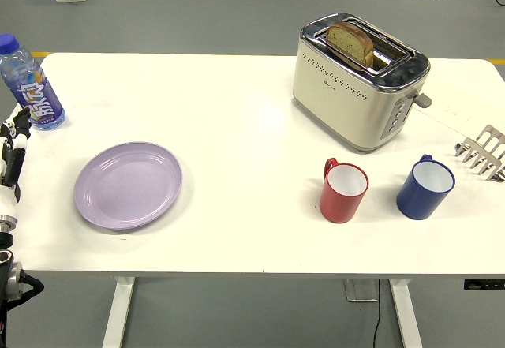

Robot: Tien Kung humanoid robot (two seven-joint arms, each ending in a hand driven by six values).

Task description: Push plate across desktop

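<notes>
- The plate [129, 185], pale lilac and empty, lies flat on the left part of the white table [237, 111], toward the near edge, with nothing touching it.
- The left hand [13, 155] shows only in part at the far left edge of the view, just left of the plate and apart from it; black and white finger segments are visible, but I cannot tell how far they are open, and nothing is seen in its hold.
- More of the left arm [9, 273] shows below, at the lower left corner, off the near edge of the table.
- A bottle [30, 84] with a blue cap and blue label stands upright at the far left corner, beyond the hand.
- A red mug [344, 190] stands right of centre, well apart from the plate, and a blue mug [425, 188] stands near it to the right.
- A cream toaster [360, 80] sits beyond the mugs, with a slice of bread [351, 42] standing up out of one slot.
- A metal rack-like piece [483, 153] lies at the right edge of the table.
</notes>
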